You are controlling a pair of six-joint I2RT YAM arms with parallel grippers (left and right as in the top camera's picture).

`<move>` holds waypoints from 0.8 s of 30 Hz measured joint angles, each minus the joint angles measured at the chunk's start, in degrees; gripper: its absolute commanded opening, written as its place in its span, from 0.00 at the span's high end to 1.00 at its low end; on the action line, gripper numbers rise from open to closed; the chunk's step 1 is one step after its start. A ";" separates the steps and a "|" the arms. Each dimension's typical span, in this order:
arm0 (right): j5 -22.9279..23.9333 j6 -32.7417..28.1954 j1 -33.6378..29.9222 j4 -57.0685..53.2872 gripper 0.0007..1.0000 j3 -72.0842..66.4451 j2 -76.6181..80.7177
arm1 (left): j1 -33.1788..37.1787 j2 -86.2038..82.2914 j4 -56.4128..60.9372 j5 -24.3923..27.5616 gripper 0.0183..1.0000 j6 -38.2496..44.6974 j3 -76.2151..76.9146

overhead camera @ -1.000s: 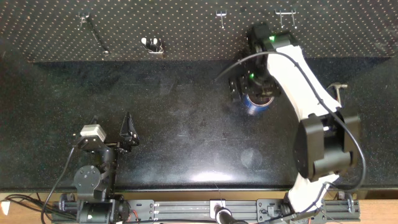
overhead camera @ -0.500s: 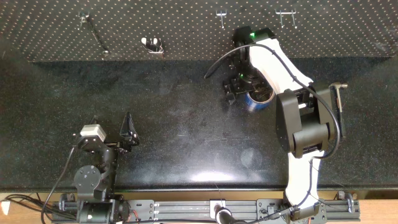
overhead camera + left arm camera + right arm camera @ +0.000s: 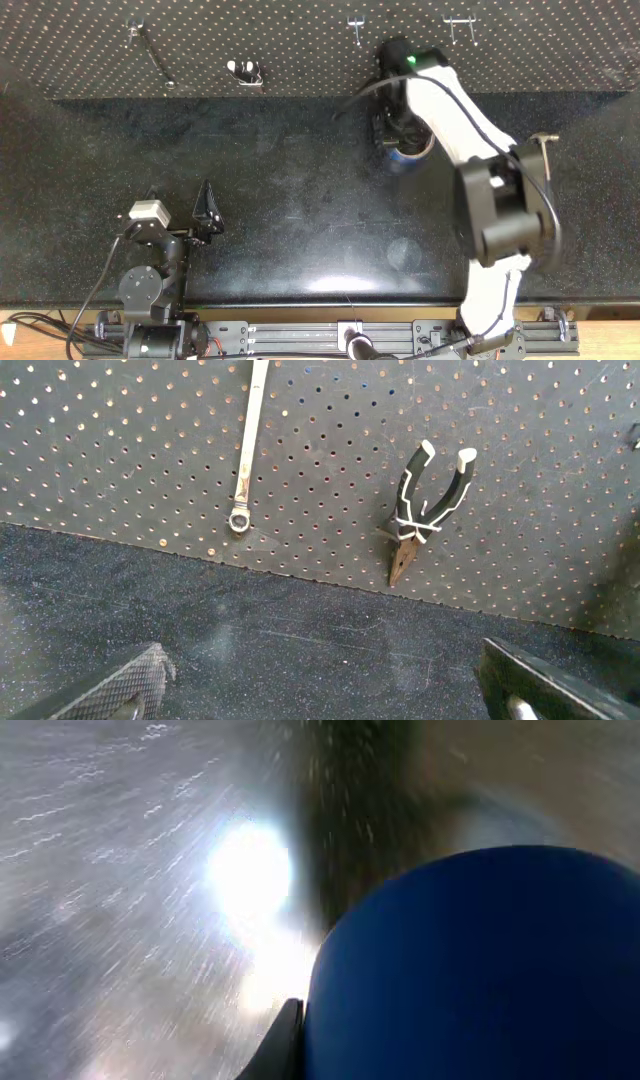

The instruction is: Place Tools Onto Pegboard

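The right tool (image 3: pixel 398 138) is at the foot of the pegboard (image 3: pixel 300 40), largely hidden under its own arm. It grasps a blue object (image 3: pixel 480 970) whose outline is cut off. One finger (image 3: pixel 285 1042) lies against its side, and the other is hidden. The left tool (image 3: pixel 335 685), released, sits over the counter (image 3: pixel 300 200) facing the hanging wrench (image 3: pixel 248 445) and pliers (image 3: pixel 425 500).
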 measured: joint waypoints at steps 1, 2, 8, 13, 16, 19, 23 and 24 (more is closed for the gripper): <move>0.17 2.25 0.04 8.83 0.93 -7.48 -8.83 | 0.00 0.00 -0.02 0.02 0.00 0.00 0.00; 0.44 3.78 0.02 17.53 0.93 -14.95 -16.44 | 0.00 0.00 0.00 0.00 0.00 0.00 0.00; 3.91 10.93 3.41 43.60 0.93 -43.19 -45.00 | 0.00 -0.02 -0.09 0.00 0.00 0.00 0.04; 5.64 7.93 11.45 45.22 0.93 -25.92 -44.19 | 0.00 0.00 -0.11 0.00 0.00 0.00 0.04; 6.78 7.85 14.75 46.01 0.93 -21.59 -41.86 | 0.00 0.00 -0.11 0.00 0.00 0.00 0.04; 9.29 9.42 16.00 45.88 0.93 -19.45 -37.40 | 0.00 0.00 -0.11 0.00 0.00 0.00 0.04; 12.07 12.11 16.00 42.56 0.93 -12.31 -30.69 | 0.00 0.00 -0.11 0.00 0.00 0.00 0.04; 12.70 12.31 16.00 42.10 0.93 -10.75 -29.75 | 0.00 0.00 -0.11 0.00 0.00 0.00 0.04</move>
